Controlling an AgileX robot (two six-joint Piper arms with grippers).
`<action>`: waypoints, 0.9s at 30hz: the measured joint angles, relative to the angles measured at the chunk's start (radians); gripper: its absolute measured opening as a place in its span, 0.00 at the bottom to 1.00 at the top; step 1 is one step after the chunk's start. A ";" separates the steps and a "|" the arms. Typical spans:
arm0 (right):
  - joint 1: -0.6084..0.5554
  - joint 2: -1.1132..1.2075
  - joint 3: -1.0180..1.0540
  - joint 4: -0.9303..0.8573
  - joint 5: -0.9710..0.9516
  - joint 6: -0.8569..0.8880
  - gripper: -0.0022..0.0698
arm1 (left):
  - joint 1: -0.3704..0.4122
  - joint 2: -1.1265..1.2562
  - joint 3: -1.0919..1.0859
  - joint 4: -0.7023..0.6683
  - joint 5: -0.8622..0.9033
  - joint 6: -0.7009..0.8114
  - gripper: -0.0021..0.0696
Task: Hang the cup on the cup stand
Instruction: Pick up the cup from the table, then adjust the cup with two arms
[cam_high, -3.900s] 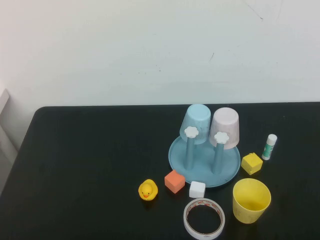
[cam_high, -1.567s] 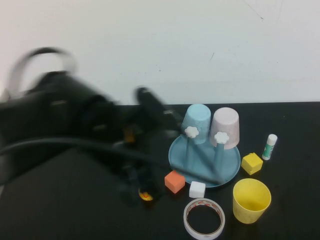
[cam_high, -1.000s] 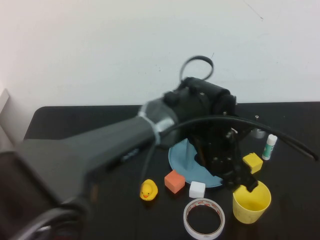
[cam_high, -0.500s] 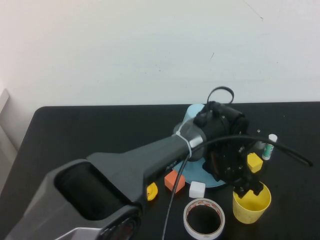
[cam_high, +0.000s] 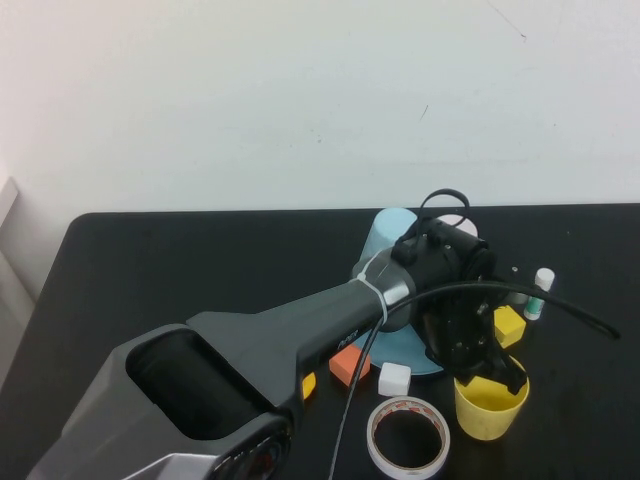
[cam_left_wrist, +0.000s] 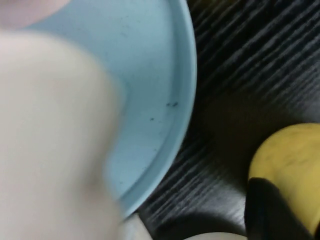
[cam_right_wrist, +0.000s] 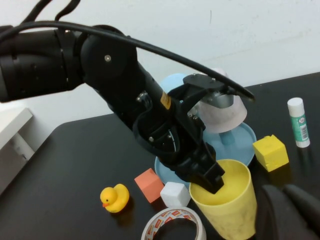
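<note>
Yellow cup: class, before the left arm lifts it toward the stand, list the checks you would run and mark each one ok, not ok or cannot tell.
1. Left claw is at the rim of the cup, one finger inside: ok.
2. Claw shut firmly on the cup wall: cannot tell.
3. Cup upright on the table: ok.
4. Free peg on the stand: cannot tell, the arm hides the pegs in the high view.
5. Pink cup and blue cup sit on the stand: ok.
6. Right claw is held high, shut, away from the stand: ok.
</note>
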 joint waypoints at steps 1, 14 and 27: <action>0.000 0.000 0.000 0.000 0.000 0.000 0.03 | 0.000 0.000 0.000 -0.011 0.000 0.007 0.07; 0.000 0.000 0.000 0.004 0.004 -0.014 0.03 | -0.016 -0.121 -0.002 0.029 0.126 0.154 0.04; 0.000 0.000 0.000 0.007 0.006 -0.016 0.03 | -0.143 -0.568 0.382 0.320 -0.016 0.100 0.04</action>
